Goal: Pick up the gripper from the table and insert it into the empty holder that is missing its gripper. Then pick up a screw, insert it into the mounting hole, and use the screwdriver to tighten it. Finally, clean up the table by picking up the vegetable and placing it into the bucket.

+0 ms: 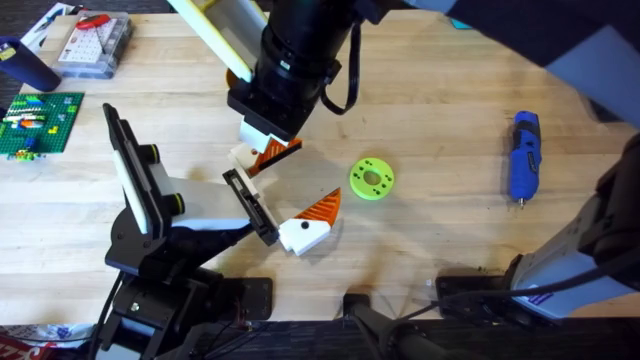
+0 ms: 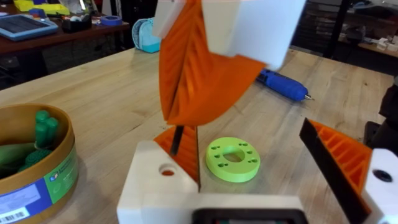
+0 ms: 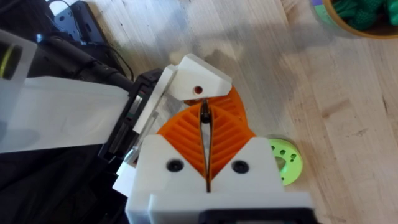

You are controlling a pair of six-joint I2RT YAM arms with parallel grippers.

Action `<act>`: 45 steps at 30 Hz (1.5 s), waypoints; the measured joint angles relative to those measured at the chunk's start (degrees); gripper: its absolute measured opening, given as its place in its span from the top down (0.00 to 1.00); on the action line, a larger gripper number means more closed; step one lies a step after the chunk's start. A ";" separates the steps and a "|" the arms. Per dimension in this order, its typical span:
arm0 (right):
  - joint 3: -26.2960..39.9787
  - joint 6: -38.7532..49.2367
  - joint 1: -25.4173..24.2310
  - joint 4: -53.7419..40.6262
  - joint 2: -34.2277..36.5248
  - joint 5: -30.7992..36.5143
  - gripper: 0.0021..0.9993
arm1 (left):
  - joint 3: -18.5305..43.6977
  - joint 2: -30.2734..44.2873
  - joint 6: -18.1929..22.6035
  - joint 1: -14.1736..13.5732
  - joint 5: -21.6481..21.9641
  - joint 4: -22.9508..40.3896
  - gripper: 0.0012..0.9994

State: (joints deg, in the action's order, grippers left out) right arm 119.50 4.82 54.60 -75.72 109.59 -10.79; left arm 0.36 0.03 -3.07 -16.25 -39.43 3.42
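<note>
Overhead: the orange-and-white gripper (image 1: 244,160) sat at one end of the left arm's black holder rail (image 1: 250,207), near the tabletop (image 1: 440,120) centre, so step one looked done. The left gripper (image 1: 295,190) had its jaws wide apart, holding nothing. The right gripper (image 1: 268,150), reaching across from the far side, hung directly over the mounted piece. The blue screwdriver (image 1: 524,155) lay untouched toward the tabletop's right edge, w/ a green disc (image 1: 371,179) between it and the arms.

Left wrist: the right gripper's jaws were pressed together on a thin dark pin, prob. the screw (image 2: 177,140), its tip just above the white block and near the mounting hole (image 2: 167,170), not yet in. A bucket (image 2: 37,186) held green veg-like pieces (image 2: 38,127); whether cleanup was finished can't be told.

Right wrist: jaws clamped on the screw, which pointed at the hole but stood a little off it. Judged approx. a third through: seating the screw and tightening remained.
</note>
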 joint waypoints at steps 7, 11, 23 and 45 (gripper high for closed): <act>-0.02 -0.07 -0.01 0.07 -0.01 0.02 1.00 | 0.00 0.00 0.00 0.00 0.03 -0.09 0.01; 0.02 -0.05 -0.01 0.59 -0.01 0.02 1.00 | 0.00 0.00 0.00 0.00 0.03 -0.09 0.01; 0.02 -0.05 0.15 0.74 -0.01 0.02 1.00 | 0.00 0.00 0.00 0.00 0.03 -0.09 0.01; 0.02 1.70 1.21 0.95 0.69 0.02 1.00 | 0.00 0.00 0.00 0.00 0.02 -0.07 0.01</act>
State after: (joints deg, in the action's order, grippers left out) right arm 119.52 6.52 55.81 -74.77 110.28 -10.76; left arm 0.36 0.03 -3.07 -16.25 -39.40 3.35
